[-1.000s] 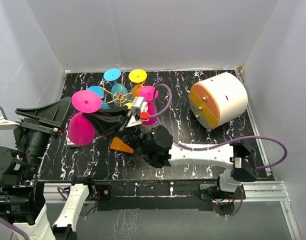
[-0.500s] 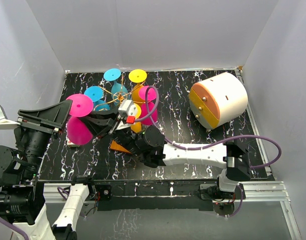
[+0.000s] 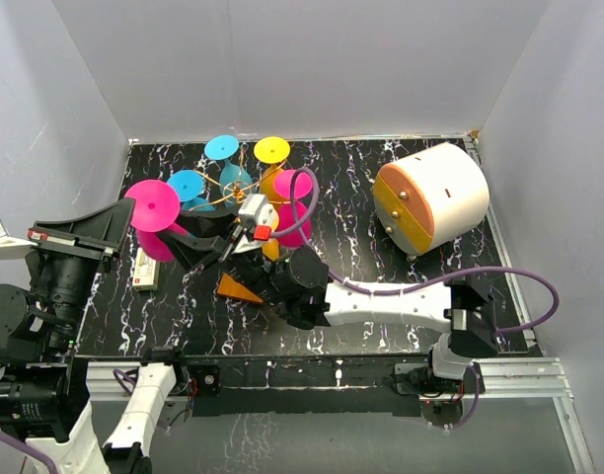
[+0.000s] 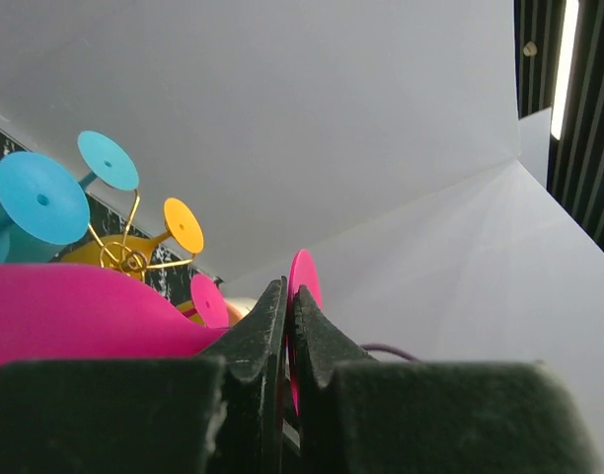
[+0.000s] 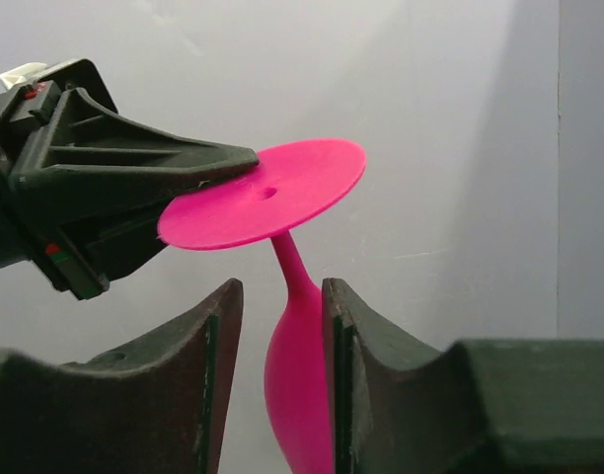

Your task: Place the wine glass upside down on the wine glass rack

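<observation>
I'm watching the pink glass (image 3: pixel 151 205) hanging in the air over the left side of the surface (image 3: pixel 381 158), just left of the rack (image 3: pixel 230 195) and apart from its wires. It is standing upside down, foot disc on top, stem running down into the bowl.

The left hand (image 4: pixel 287 294) is pinching the rim of the foot disc. In its own wrist view its fingers are sitting almost together with the thin pink edge caught between them, and in the right wrist view its black tip is clamping the disc's left edge.

The right hand (image 5: pixel 277 286) is reaching in from the rack side and straddling the bowl with its fingers partly spread. Background is showing between one finger and the bowl, while the other finger is lying against it or very nearly so (I'm reading that as not clamped).

The rack is standing near the back left of the surface, and other glasses (image 3: pixel 221 147) in blue, yellow and pink are hanging on it with their feet up. A white-and-orange drum (image 3: pixel 432 196) is lying toward the back right corner. A small white box (image 3: pixel 147 269) is lying near the left edge, below the glass.
</observation>
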`<act>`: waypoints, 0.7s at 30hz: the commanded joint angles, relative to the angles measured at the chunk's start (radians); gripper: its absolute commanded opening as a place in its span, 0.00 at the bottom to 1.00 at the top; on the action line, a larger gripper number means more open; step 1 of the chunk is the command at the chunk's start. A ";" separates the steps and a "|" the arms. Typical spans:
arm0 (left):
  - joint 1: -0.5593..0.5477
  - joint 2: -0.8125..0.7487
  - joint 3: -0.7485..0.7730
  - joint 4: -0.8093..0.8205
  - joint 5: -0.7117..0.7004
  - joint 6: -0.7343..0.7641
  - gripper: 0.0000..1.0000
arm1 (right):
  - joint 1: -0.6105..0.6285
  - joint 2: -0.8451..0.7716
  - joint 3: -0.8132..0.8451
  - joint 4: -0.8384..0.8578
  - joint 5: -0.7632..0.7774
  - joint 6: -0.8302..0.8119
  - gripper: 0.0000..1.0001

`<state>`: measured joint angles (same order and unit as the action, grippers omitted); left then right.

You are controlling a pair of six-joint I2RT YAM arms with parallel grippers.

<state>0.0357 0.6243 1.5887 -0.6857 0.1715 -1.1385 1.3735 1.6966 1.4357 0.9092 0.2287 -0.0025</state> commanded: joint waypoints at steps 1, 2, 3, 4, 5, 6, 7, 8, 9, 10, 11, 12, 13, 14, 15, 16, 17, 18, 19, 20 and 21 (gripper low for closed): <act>0.000 0.003 0.019 0.029 -0.107 0.019 0.00 | 0.015 -0.094 -0.030 0.036 -0.029 0.058 0.42; 0.000 0.000 0.018 0.021 -0.124 0.023 0.00 | 0.015 -0.107 -0.045 0.036 -0.035 0.064 0.46; 0.001 -0.004 0.014 0.012 -0.141 0.026 0.00 | 0.015 -0.121 -0.065 0.036 -0.041 0.069 0.49; 0.000 -0.007 0.010 0.003 -0.159 0.031 0.00 | 0.015 -0.137 -0.082 0.036 -0.048 0.078 0.51; 0.001 -0.012 0.005 -0.003 -0.172 0.037 0.00 | 0.015 -0.155 -0.103 0.031 -0.056 0.089 0.53; 0.001 -0.017 -0.002 -0.007 -0.181 0.041 0.00 | 0.015 -0.178 -0.123 0.020 -0.065 0.104 0.55; 0.001 -0.021 -0.011 -0.009 -0.184 0.046 0.00 | 0.015 -0.198 -0.143 0.012 -0.070 0.118 0.55; 0.000 -0.023 -0.017 -0.016 -0.188 0.052 0.00 | 0.015 -0.222 -0.165 0.003 -0.071 0.133 0.55; 0.000 -0.025 -0.024 -0.023 -0.188 0.059 0.00 | 0.015 -0.247 -0.186 -0.009 -0.070 0.147 0.56; 0.000 -0.027 -0.033 -0.033 -0.188 0.071 0.00 | 0.015 -0.273 -0.211 -0.019 -0.061 0.161 0.56; 0.000 -0.030 -0.044 -0.042 -0.189 0.088 0.00 | 0.015 -0.301 -0.233 -0.034 -0.046 0.175 0.56; 0.001 -0.039 -0.062 -0.046 -0.188 0.110 0.00 | 0.015 -0.326 -0.254 -0.052 -0.026 0.189 0.56; 0.000 -0.051 -0.094 -0.033 -0.178 0.129 0.00 | 0.015 -0.354 -0.274 -0.077 -0.010 0.199 0.56; -0.002 -0.064 -0.130 -0.026 -0.164 0.139 0.00 | 0.015 -0.378 -0.290 -0.103 0.008 0.208 0.56; -0.006 -0.074 -0.165 -0.013 -0.152 0.142 0.00 | 0.015 -0.404 -0.306 -0.133 0.029 0.219 0.56; -0.006 -0.080 -0.193 -0.002 -0.132 0.147 0.00 | 0.015 -0.429 -0.322 -0.161 0.049 0.230 0.57; -0.009 -0.080 -0.210 -0.007 -0.114 0.153 0.00 | 0.015 -0.451 -0.336 -0.185 0.067 0.237 0.57; -0.010 -0.078 -0.222 -0.020 -0.099 0.163 0.00 | 0.015 -0.474 -0.350 -0.222 0.082 0.243 0.57; -0.011 -0.076 -0.231 -0.032 -0.083 0.168 0.00 | 0.015 -0.496 -0.361 -0.248 0.096 0.248 0.57; -0.016 -0.076 -0.242 -0.045 -0.066 0.169 0.00 | 0.015 -0.517 -0.378 -0.271 0.112 0.256 0.57; -0.019 -0.077 -0.252 -0.052 -0.046 0.169 0.00 | 0.015 -0.538 -0.391 -0.292 0.128 0.263 0.57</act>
<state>0.0296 0.5400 1.3643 -0.7303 0.0387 -1.0122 1.3838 1.2343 1.0821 0.7277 0.2722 0.2157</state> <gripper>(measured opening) 0.018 0.567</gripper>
